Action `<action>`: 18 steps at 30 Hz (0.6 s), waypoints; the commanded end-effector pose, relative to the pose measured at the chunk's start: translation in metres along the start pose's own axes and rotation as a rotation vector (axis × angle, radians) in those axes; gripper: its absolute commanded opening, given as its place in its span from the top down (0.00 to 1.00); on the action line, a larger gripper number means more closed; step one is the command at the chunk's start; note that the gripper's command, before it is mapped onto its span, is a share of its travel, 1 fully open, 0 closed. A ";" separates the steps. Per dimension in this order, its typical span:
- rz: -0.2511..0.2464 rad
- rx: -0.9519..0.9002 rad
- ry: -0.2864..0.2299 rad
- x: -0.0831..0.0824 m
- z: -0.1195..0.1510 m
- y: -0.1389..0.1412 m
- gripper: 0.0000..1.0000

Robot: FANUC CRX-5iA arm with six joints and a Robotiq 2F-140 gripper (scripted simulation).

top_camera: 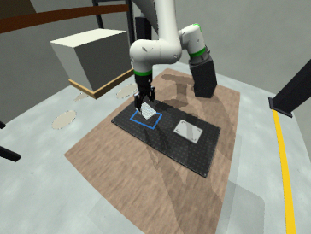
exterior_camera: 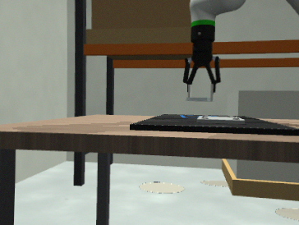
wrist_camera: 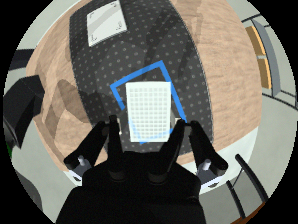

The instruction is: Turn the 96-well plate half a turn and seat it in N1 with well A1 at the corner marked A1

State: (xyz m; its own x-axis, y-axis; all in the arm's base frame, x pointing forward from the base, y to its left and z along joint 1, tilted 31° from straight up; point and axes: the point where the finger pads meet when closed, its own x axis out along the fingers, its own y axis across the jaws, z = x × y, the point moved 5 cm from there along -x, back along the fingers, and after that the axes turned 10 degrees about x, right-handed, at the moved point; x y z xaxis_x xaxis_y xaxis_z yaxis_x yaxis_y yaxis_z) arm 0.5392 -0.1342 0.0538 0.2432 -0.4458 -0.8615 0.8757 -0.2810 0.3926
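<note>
While pincer grips plate, above deck

top camera looks steeply down from high on my whole arm and the surface. exterior camera sits low and far, level with the surface's edge. wrist camera rides near, above my hand, facing down. all three share the black deck.
</note>
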 end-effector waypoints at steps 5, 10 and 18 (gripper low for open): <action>0.000 0.000 0.000 0.000 0.000 0.000 1.00; 0.000 0.000 0.000 0.000 0.000 0.000 1.00; 0.000 0.000 0.000 0.003 0.000 0.000 1.00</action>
State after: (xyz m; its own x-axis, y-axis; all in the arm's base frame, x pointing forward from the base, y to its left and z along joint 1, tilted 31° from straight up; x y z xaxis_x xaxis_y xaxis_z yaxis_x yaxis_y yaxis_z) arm 0.5398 -0.1352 0.0519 0.2431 -0.4457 -0.8615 0.8757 -0.2810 0.3925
